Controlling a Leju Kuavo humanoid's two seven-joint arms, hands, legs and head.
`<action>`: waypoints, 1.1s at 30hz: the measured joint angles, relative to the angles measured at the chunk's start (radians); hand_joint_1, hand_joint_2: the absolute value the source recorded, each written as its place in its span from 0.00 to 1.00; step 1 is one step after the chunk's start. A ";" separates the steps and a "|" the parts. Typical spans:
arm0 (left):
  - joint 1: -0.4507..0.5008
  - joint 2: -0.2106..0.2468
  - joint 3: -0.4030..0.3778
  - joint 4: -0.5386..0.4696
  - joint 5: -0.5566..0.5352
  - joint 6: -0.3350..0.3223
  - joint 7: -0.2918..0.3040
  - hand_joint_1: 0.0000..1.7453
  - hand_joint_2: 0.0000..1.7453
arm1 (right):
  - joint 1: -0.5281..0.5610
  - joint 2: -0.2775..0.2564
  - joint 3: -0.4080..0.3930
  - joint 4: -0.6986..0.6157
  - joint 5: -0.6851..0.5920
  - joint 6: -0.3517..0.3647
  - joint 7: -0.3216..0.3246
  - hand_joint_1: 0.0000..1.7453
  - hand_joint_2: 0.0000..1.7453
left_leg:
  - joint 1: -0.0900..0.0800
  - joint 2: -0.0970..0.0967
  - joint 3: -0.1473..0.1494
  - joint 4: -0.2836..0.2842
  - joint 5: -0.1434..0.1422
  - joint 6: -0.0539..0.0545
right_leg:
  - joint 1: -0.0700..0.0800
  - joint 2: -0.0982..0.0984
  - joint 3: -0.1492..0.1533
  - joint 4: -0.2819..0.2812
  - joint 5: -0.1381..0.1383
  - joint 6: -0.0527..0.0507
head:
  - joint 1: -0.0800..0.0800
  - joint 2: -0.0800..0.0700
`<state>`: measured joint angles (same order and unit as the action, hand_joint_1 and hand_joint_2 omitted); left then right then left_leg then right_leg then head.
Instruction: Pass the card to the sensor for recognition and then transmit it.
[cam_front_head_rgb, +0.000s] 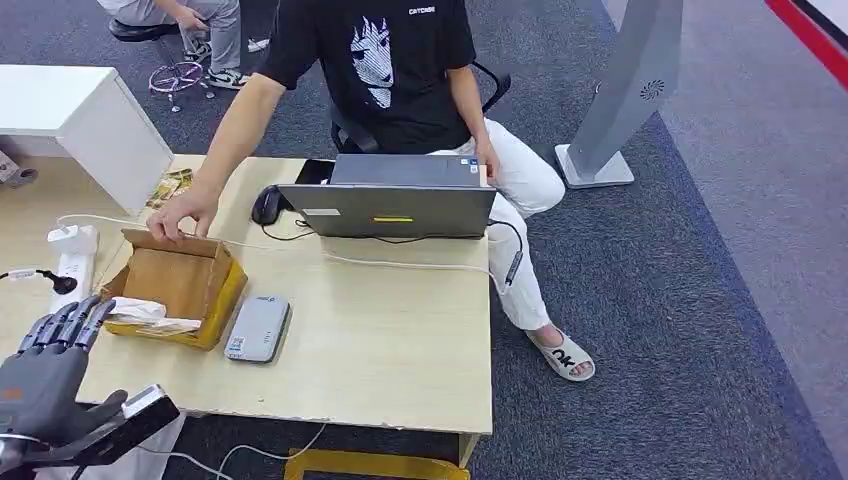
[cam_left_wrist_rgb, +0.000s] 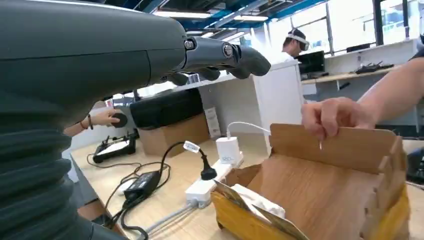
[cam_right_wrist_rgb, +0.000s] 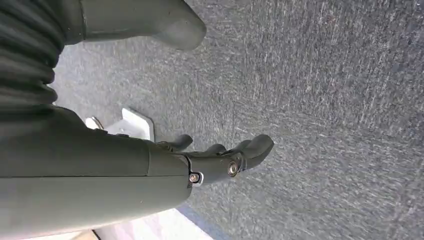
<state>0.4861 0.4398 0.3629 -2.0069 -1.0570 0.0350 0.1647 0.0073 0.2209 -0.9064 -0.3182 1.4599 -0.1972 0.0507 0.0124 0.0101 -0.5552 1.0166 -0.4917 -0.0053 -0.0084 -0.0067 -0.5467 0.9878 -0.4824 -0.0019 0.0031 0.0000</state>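
Note:
My left hand (cam_front_head_rgb: 55, 368) hovers off the table's near left corner, fingers stretched toward the cardboard box (cam_front_head_rgb: 185, 280), thumb apart, nothing in it. In the left wrist view the left hand (cam_left_wrist_rgb: 100, 55) is just short of the box (cam_left_wrist_rgb: 325, 195), whose flaps stand up. White paper-like pieces (cam_front_head_rgb: 140, 312) lie in its near end; I cannot tell which is the card. A flat silver-grey sensor (cam_front_head_rgb: 258, 328) lies on the table right beside the box. My right hand (cam_right_wrist_rgb: 220, 162) hangs over grey carpet, fingers loosely apart and holding nothing.
A seated person's hand (cam_front_head_rgb: 182, 213) holds the box's far flap. A grey laptop (cam_front_head_rgb: 390, 205), a black mouse (cam_front_head_rgb: 265, 205) and cables lie at the table's (cam_front_head_rgb: 400, 340) far side. A white power strip (cam_front_head_rgb: 70, 255) with a plugged-in charger is on the left.

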 joint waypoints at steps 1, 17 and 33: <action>-0.004 -0.009 0.017 0.006 0.002 -0.007 -0.013 0.00 1.00 | 0.000 0.000 0.000 -0.001 0.002 -0.001 0.000 0.00 1.00 | 0.000 0.000 0.000 0.000 0.000 0.000 | 0.000 0.000 0.000 0.000 0.000 0.000 | 0.000 0.000; -0.039 -0.076 0.146 0.075 -0.010 -0.046 -0.092 0.00 1.00 | 0.000 -0.001 0.001 0.003 0.015 -0.006 -0.012 0.00 1.00 | 0.000 0.000 0.000 0.000 0.000 0.000 | 0.000 0.000 0.000 0.000 0.000 0.000 | 0.000 0.000; -0.131 -0.129 0.218 0.211 -0.098 -0.009 -0.169 0.00 1.00 | -0.009 -0.009 0.012 0.044 0.021 -0.034 -0.013 0.00 1.00 | 0.000 0.000 0.000 0.000 0.000 0.000 | 0.000 0.000 0.000 0.000 0.000 0.000 | 0.000 0.000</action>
<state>0.3555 0.3109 0.5810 -1.7960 -1.1555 0.0263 -0.0046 -0.0015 0.2117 -0.8946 -0.2739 1.4809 -0.2312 0.0378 0.0125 0.0098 -0.5551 1.0166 -0.4916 -0.0054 -0.0084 -0.0067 -0.5469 0.9877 -0.4824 -0.0019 0.0034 0.0000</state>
